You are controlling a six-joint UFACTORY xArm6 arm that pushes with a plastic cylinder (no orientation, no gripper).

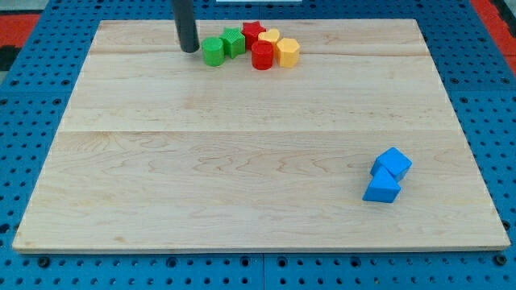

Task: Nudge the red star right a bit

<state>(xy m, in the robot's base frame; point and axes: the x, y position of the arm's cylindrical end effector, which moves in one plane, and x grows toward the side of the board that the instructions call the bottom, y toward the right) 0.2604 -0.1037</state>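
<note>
My tip (189, 50) stands near the board's (242, 161) top edge, with the cluster packed close on its right. Nearest, just beside the tip, is the green cylinder (213, 51); past it, the green block (233, 42), touching or nearly so. The red star (253, 33) sits behind these, farther right and toward the top, so both greens bar a straight path to it. Right of the star, the yellow heart (269, 38) and yellow hexagon (288, 51) crowd in, with the red cylinder (262, 55) just below. Left of the tip and everywhere below it, the wood lies open. Two blue blocks (388, 176), touching, sit far off toward the bottom right.
</note>
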